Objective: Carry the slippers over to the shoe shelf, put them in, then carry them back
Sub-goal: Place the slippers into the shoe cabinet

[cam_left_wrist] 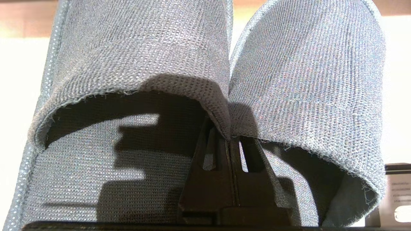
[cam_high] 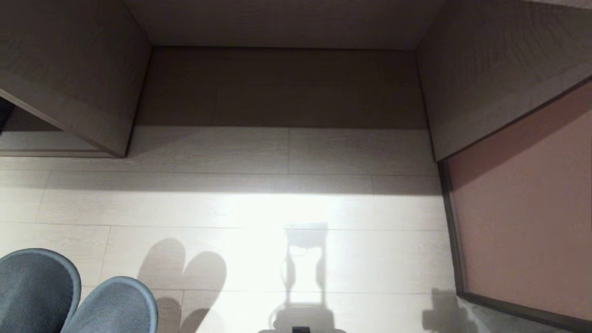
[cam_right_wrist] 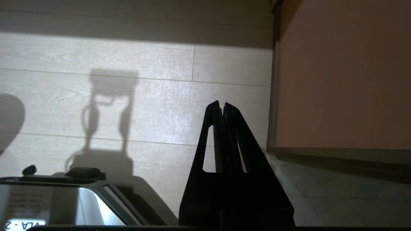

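A: So, head view first: where is the load?

B: The pair of greyish-blue woven fabric slippers with rounded closed toes [cam_high: 76, 296] sits at about seven o'clock in the picture, toes aimed toward twelve o'clock, at the wide recess of pale grey wood-grain panels with a dark back [cam_high: 282, 88]. I take that for the shoe shelf, though I cannot be sure. Neither arm shows here, only shadows on the pale plank floor [cam_high: 259, 208].

A: And the left wrist view?

B: The left gripper [cam_left_wrist: 229, 136] is clamped on the slippers' two inner edges, pinched together where the uppers meet. The long axes run straight away from the fingers, side by side, toes farthest, open heels toward the wrist.

A: Right wrist view?

B: The right gripper [cam_right_wrist: 221, 107] has its black fingers pressed together on nothing, hanging over the floor beside a pinkish-brown panel [cam_right_wrist: 343, 73]. It looks parked.

A: So the approach?

B: Judging by this, the recess lies dead ahead at twelve o'clock, along the toes' own line; the left arm carries, toes leading in.
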Robot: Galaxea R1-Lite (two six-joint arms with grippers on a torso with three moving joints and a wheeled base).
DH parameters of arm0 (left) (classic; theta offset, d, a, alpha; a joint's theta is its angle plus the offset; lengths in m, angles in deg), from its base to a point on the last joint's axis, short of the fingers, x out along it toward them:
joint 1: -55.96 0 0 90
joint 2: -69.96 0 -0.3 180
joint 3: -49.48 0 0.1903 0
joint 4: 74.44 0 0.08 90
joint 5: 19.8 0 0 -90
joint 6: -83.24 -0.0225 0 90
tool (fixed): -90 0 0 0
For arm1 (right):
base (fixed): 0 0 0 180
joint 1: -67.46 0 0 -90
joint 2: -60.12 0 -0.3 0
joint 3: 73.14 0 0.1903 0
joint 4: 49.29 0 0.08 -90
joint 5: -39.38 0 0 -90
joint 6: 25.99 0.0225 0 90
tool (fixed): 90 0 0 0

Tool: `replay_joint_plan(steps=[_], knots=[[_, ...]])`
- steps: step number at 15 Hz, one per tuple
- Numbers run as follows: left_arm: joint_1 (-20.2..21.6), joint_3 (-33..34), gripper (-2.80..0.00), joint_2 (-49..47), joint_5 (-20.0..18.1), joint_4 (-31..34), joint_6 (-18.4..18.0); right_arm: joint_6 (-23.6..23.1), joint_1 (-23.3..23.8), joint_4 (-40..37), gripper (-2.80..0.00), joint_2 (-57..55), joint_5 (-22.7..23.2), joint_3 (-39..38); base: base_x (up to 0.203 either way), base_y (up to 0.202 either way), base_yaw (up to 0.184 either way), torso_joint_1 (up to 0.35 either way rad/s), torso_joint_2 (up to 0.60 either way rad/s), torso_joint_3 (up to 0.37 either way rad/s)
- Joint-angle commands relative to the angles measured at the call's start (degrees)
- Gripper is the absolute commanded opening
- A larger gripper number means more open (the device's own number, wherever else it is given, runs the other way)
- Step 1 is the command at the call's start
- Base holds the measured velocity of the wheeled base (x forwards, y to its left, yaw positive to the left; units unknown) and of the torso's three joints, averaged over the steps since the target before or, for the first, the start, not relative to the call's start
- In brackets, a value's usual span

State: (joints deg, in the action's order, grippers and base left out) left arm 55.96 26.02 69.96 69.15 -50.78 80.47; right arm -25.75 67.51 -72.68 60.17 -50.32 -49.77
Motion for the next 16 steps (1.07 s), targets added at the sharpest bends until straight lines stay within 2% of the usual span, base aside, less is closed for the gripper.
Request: replay_joint_plan(steps=[1,16], knots=[[0.00,0.01,-2.80,-0.09,-0.01,-0.03,-0.03,0.02,0.00,0.02,-2.80,0.04,0.05,0.00,0.000,0.000,0.000,0.002,0.00,0.204],[0.00,0.01,-2.80,-0.09,-0.01,-0.03,-0.04,0.02,0.03,0.02,-2.80,0.04,0.05,0.00,0.000,0.000,0.000,0.002,0.00,0.205]])
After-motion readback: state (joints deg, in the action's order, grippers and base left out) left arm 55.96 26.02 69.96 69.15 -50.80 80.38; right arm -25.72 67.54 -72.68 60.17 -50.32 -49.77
